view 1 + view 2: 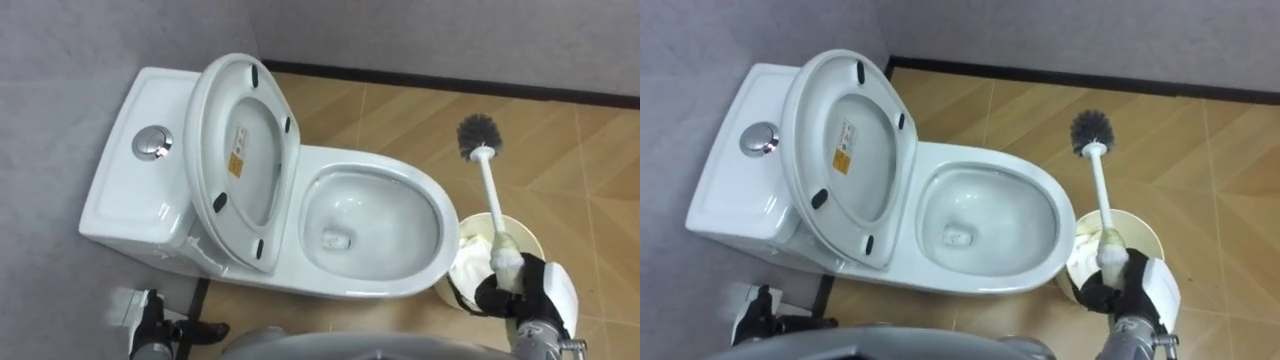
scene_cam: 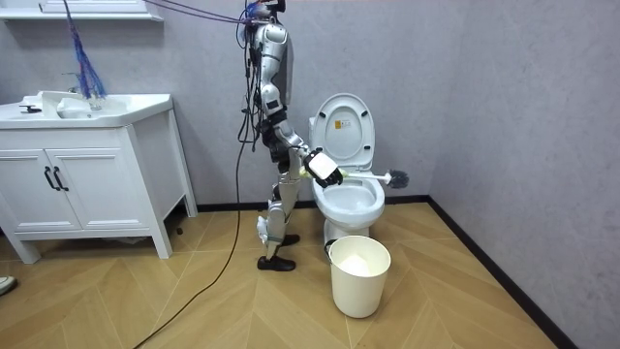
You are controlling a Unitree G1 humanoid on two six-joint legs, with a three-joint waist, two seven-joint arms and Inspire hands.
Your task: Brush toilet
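Observation:
A white toilet (image 1: 160, 215) stands against the grey wall with its lid and seat (image 1: 240, 150) raised. Its bowl (image 1: 372, 228) is open, with a little water at the bottom. My right hand (image 1: 522, 292) is shut on the white handle of a toilet brush (image 1: 492, 195) to the right of the bowl. The dark bristle head (image 1: 478, 135) points away from me, in the air over the wooden floor beyond the bowl's rim. In the room view the brush (image 2: 373, 177) lies level above the bowl. My left hand (image 1: 165, 328) hangs low by the toilet's base, fingers relaxed.
A white waste bin (image 1: 520, 235) with a liner stands just right of the bowl, under my right hand; in the room view the bin (image 2: 359, 276) is in front of the toilet. A white sink cabinet (image 2: 87, 165) stands behind me. A flush button (image 1: 151, 143) tops the cistern.

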